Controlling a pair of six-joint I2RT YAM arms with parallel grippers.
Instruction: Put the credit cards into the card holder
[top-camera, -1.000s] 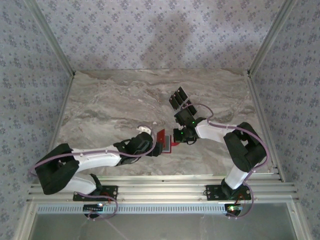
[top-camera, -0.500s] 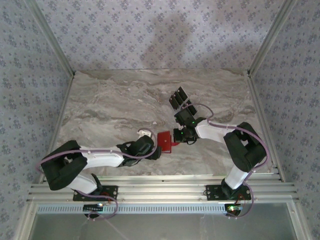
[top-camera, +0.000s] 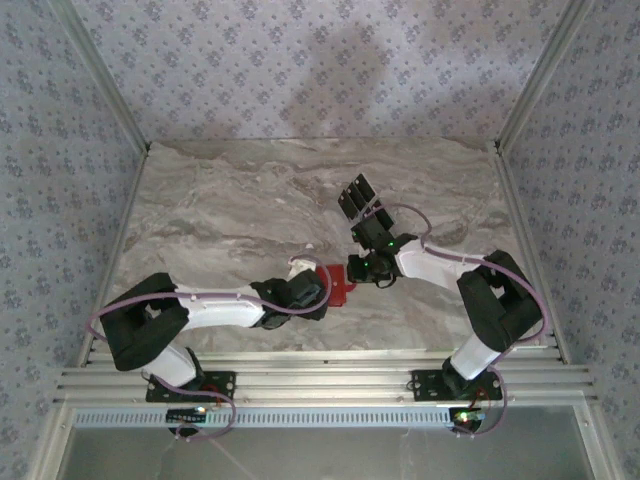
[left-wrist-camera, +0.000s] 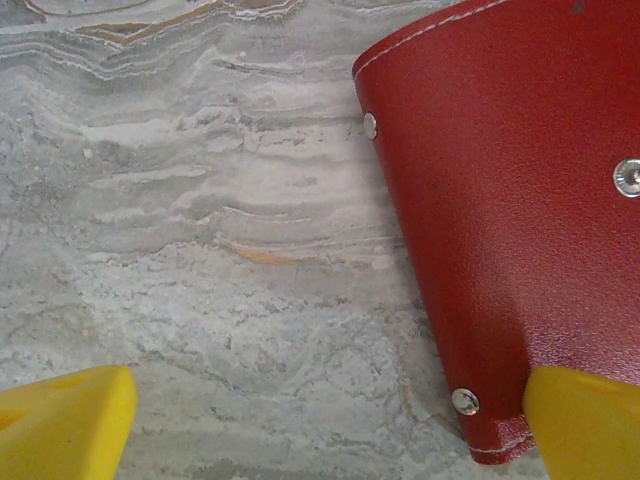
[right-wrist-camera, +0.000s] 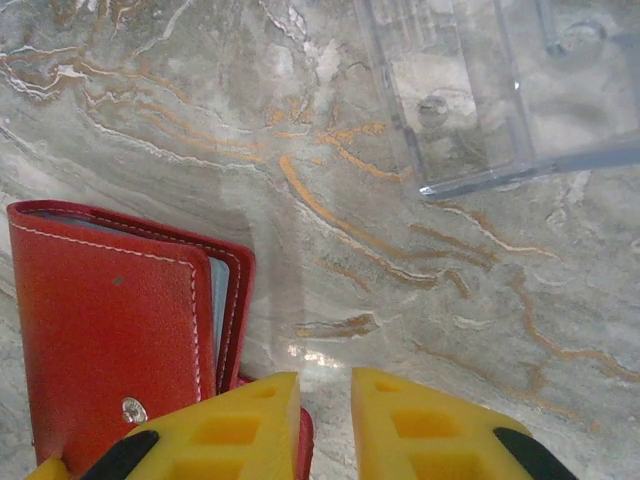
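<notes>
Card holder (right-wrist-camera: 110, 340) lies folded (red side up) beside right gripper (right-wrist-camera: 325, 420).

Card holder (top-camera: 341, 286) on marble table (top-camera: 220, 210)

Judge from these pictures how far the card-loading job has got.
Done: holder folded shut; a clear plastic piece lies on the table beyond the folded card holder. In hand: nothing; the left gripper wide open at the holder's edge, the right gripper slightly open, empty. Left: fastening the closed holder's strap.
</notes>
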